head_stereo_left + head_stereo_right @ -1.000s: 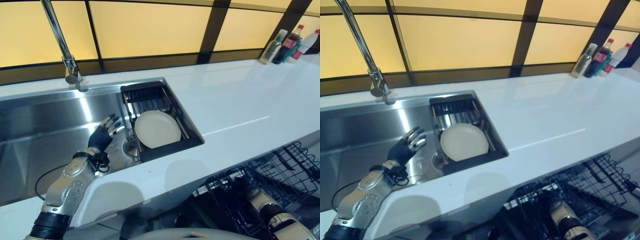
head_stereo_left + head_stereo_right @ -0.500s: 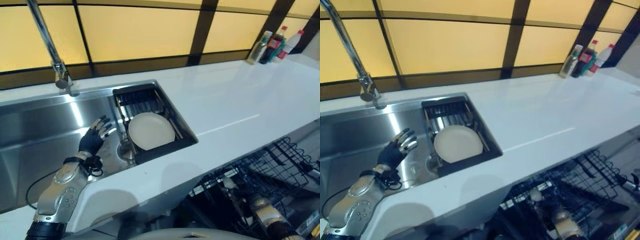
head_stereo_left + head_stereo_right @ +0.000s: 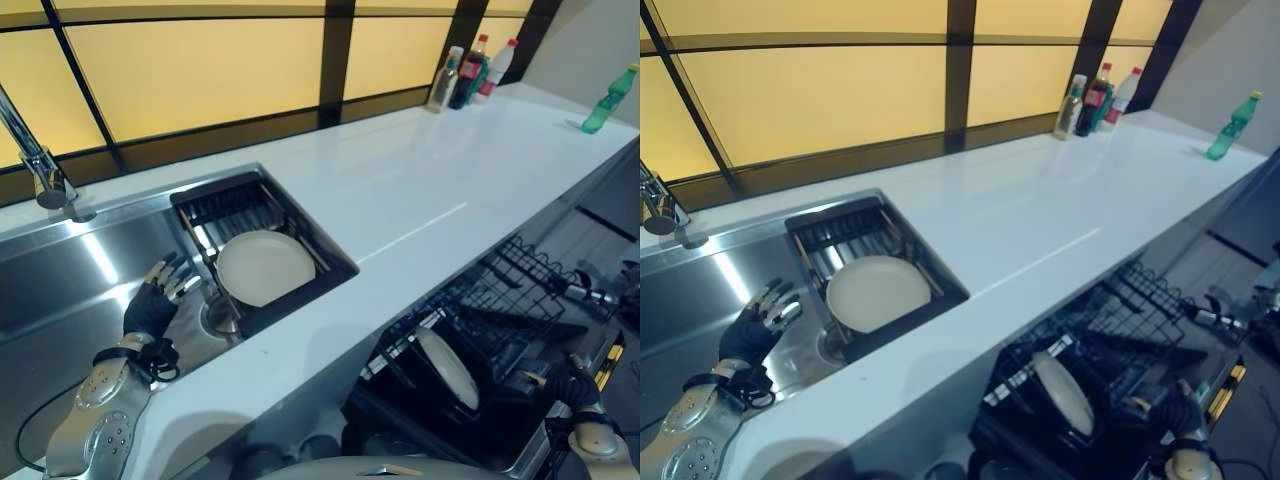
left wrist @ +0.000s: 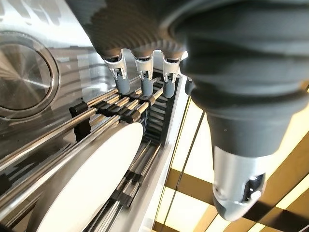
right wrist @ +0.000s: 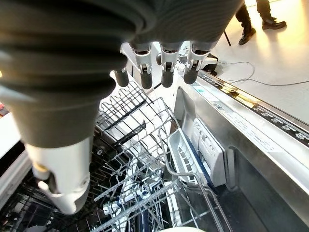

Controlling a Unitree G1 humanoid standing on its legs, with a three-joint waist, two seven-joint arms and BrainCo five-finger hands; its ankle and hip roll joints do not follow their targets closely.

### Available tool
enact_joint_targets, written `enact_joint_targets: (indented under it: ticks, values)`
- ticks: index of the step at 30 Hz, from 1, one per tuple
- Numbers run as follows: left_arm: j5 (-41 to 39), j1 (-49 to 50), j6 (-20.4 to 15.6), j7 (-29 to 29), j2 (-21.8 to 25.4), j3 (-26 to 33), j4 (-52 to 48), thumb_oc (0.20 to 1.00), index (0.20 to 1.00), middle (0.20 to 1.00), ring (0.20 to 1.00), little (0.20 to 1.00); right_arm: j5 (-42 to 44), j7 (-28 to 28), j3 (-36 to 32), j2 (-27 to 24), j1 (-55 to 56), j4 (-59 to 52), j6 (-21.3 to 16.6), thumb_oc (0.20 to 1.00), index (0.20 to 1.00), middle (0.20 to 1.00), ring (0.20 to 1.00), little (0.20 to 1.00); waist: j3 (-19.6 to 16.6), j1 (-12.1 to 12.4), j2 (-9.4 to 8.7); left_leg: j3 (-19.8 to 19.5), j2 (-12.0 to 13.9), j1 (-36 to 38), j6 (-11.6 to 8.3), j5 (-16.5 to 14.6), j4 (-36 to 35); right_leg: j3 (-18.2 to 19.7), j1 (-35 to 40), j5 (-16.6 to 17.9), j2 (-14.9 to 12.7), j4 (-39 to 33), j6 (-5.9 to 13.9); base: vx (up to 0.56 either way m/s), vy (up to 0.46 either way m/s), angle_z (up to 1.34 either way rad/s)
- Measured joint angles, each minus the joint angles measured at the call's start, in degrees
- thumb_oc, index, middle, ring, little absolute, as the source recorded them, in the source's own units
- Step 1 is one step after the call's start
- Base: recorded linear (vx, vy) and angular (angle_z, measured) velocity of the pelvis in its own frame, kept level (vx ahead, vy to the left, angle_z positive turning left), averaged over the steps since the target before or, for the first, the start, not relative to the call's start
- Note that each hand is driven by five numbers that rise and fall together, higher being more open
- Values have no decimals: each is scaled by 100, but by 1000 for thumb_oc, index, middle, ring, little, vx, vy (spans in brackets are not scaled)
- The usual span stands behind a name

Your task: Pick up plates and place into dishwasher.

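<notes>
Far left of the frame, the faucet [image 3: 40, 170] stands over the steel sink [image 3: 70, 290]. Down in that basin the left hand [image 3: 155, 300] hovers, fingers spread and relaxed, holding nothing; its wrist view has the fingertips [image 4: 142, 82] poised just above the rack bars, apparently lined up to reach the plate. Just to its right sits the black drying rack [image 3: 255, 255] set into the sink, and a cream plate [image 3: 265, 268] leans on edge in its slots, untouched, the next one to go by the look of it. Moving right, the white worktop [image 3: 420, 190] runs off to the upper right corner, where a cluster of bottles [image 3: 470, 72] and a lone green bottle [image 3: 607, 100] stand well away from the work. Lower right, the dishwasher rack [image 3: 500, 320] is pulled out, and one plate [image 3: 447, 368] already stands on edge between its tines, kept upright by them. In the bottom right corner the right hand [image 3: 575, 390] hangs beside that rack, fingers loose and empty in its wrist view, apparently clear of the loaded plate.
</notes>
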Motion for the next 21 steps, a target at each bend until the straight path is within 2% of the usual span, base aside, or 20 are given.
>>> enact_joint_targets:
  ticks: [4,9,15,21]
  values:
    - [-1,62,3,-73,-128,83,0,1000,1000,1000,1000,1000,16,-237,-216,0,31,-325,-304,1000,1000,1000,1000,1000,-67,-9,49,20,-1,82,0,22,-26,12,67,32,9,-2,28,51,56,0]
    - [-9,144,-8,-41,-408,73,55,1000,1000,1000,1000,1000,181,-754,-711,-116,11,-1410,-1498,1000,1000,1000,1000,1000,-302,-12,144,115,-10,157,-5,18,-46,111,66,21,5,4,11,33,113,-10]
    - [-12,203,-222,45,-657,6,131,1000,1000,1000,1000,1000,232,-692,-842,-103,26,-2123,-2630,1000,1000,1000,1000,1000,-555,-30,202,111,-119,182,58,90,-216,146,-13,21,-83,94,12,3,90,-1]
    - [-7,126,-518,96,-824,-165,252,1000,1000,1000,1000,1000,430,-436,-667,-89,-139,-2620,-3292,1000,1000,1000,1000,1000,-674,-9,286,17,-253,174,104,211,-422,104,-58,2,-186,114,-6,-77,86,10]
